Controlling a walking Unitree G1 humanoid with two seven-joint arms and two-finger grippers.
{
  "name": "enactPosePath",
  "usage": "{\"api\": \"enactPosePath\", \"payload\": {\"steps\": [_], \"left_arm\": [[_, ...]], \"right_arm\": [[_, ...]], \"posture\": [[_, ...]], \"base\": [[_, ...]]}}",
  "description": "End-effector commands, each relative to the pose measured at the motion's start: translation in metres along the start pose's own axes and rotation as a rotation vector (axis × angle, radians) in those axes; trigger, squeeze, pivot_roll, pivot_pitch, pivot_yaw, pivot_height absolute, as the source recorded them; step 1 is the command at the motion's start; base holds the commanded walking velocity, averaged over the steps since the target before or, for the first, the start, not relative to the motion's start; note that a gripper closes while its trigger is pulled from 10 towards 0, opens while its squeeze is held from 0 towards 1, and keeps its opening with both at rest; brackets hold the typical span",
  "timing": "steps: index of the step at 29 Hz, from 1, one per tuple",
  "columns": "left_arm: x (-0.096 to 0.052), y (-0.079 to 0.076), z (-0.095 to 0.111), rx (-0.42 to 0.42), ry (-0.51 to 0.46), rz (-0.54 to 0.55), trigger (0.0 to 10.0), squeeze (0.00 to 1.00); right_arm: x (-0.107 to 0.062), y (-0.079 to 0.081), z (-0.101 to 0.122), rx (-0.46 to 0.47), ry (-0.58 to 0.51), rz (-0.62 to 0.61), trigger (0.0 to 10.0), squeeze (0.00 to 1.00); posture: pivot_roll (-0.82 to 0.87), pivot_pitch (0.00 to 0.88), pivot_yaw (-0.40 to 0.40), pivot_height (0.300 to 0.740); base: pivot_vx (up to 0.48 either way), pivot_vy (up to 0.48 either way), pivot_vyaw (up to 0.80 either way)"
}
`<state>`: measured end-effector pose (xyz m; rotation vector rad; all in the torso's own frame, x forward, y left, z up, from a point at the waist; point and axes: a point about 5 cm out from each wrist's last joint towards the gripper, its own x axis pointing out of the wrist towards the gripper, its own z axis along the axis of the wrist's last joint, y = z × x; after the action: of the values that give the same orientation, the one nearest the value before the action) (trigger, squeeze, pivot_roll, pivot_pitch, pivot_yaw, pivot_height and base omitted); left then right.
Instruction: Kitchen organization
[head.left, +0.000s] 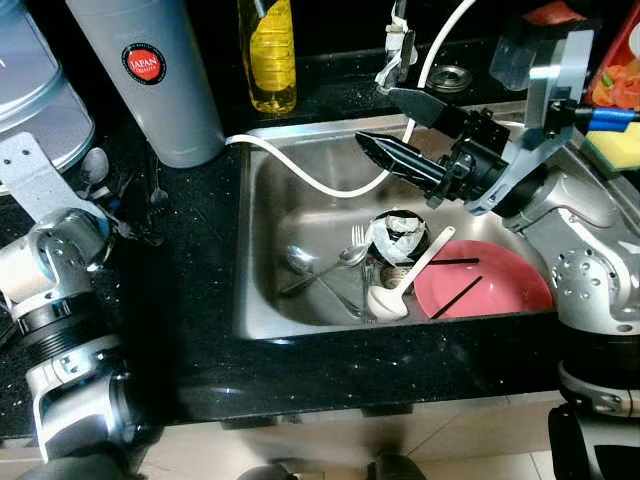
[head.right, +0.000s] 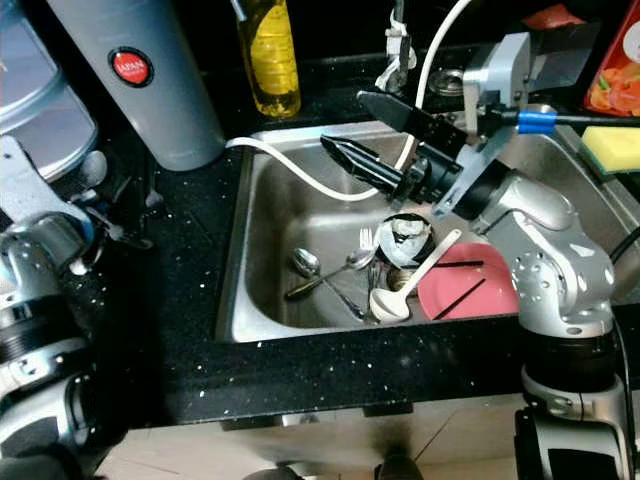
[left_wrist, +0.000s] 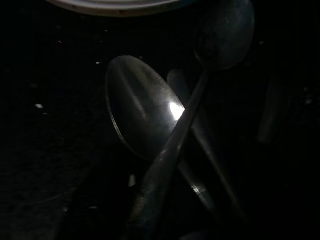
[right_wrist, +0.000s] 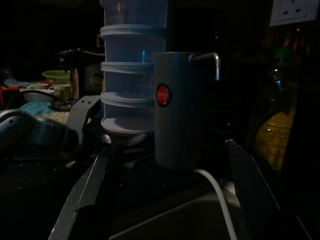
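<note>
My right gripper (head.left: 376, 117) hangs open over the back of the steel sink (head.left: 270, 260), with nothing between its fingers (right_wrist: 95, 185). In the sink lie a metal spoon (head.left: 300, 262), a fork (head.left: 355, 240), a white ladle spoon (head.left: 400, 290), a black-and-white patterned bowl (head.left: 397, 235) and a pink plate (head.left: 490, 285) with black chopsticks (head.left: 455, 297) across it. My left arm (head.left: 50, 260) rests at the black counter on the left, by several spoons (head.left: 95, 165). The left wrist view shows two crossed spoons (left_wrist: 145, 110) close up on the dark counter.
A white hose (head.left: 300, 165) runs across the sink's back. A grey thermos dispenser (head.left: 150, 70), stacked plastic containers (head.left: 30, 80) and a yellow oil bottle (head.left: 268, 50) stand behind. A yellow sponge (head.left: 615, 148) lies at the right.
</note>
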<state>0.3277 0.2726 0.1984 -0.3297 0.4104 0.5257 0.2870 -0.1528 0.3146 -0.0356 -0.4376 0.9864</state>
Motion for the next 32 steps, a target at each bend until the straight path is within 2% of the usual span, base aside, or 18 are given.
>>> {"api": "enactPosePath", "payload": {"steps": [1,2,4,12,15,17,19,20,21,23,24,26,32], "left_arm": [[0.011,0.015,-0.04,0.039,0.175,0.074,1.3,0.0],[0.011,0.015,-0.04,0.039,0.175,0.074,1.3,0.0],[0.012,0.021,-0.045,0.035,0.18,0.113,0.0,0.0],[0.015,0.026,-0.047,0.005,0.179,0.14,0.0,0.0],[0.013,0.023,-0.04,0.018,0.138,0.137,0.0,0.0],[0.011,0.025,-0.029,0.081,0.051,0.179,0.0,0.0],[0.007,0.028,-0.014,0.18,-0.079,0.252,0.0,0.0],[0.004,0.028,-0.008,0.203,-0.129,0.271,0.0,0.0],[0.001,0.027,-0.001,0.216,-0.18,0.287,0.0,0.0],[-0.004,0.025,0.01,0.189,-0.252,0.291,0.0,0.0],[-0.004,0.025,0.01,0.189,-0.252,0.291,0.0,0.0],[-0.013,0.018,0.025,0.175,-0.358,0.275,10.0,0.0],[-0.041,-0.012,0.055,0.223,-0.62,0.178,10.0,0.0]], "right_arm": [[0.0,0.0,0.006,-0.016,-0.026,-0.005,10.0,0.0],[0.0,0.0,0.006,-0.016,-0.026,-0.005,10.0,0.0],[0.0,0.0,0.006,-0.015,-0.026,-0.01,10.0,0.0],[0.0,-0.002,0.006,-0.015,-0.03,-0.016,10.0,0.0],[0.001,-0.003,0.006,-0.016,-0.031,-0.019,10.0,0.0],[0.001,-0.003,0.006,-0.015,-0.033,-0.023,10.0,0.0],[0.001,-0.003,0.006,-0.015,-0.035,-0.027,10.0,0.0],[0.001,-0.004,0.006,-0.015,-0.035,-0.028,10.0,0.0],[0.001,-0.004,0.007,-0.015,-0.036,-0.029,10.0,0.0],[0.001,-0.004,0.007,-0.016,-0.036,-0.03,10.0,0.0],[0.001,-0.004,0.007,-0.016,-0.036,-0.03,10.0,0.0],[0.002,-0.004,0.007,-0.017,-0.037,-0.032,10.0,0.0],[0.003,-0.005,0.006,-0.018,-0.039,-0.035,10.0,0.0]], "posture": [[-0.05,0.101,0.111,0.74],[-0.05,0.101,0.111,0.74],[-0.05,0.105,0.111,0.74],[-0.05,0.105,0.103,0.74],[-0.04,0.104,0.102,0.74],[-0.04,0.104,0.102,0.74],[-0.05,0.103,0.101,0.74],[-0.05,0.103,0.1,0.74],[-0.05,0.103,0.1,0.74],[-0.05,0.102,0.099,0.74],[-0.05,0.102,0.099,0.74],[-0.04,0.102,0.096,0.74],[-0.04,0.101,0.091,0.74]], "base": [[0.0,0.0,0.0],[0.0,0.0,0.0],[0.0,0.0,0.0],[0.0,0.0,0.0],[0.0,0.0,0.0],[0.0,0.0,0.0],[0.0,0.0,0.0],[0.0,0.0,0.0],[0.0,0.0,0.0],[0.0,0.0,0.0],[0.0,0.0,0.0],[0.0,0.0,0.0],[0.0,0.0,0.0]]}}
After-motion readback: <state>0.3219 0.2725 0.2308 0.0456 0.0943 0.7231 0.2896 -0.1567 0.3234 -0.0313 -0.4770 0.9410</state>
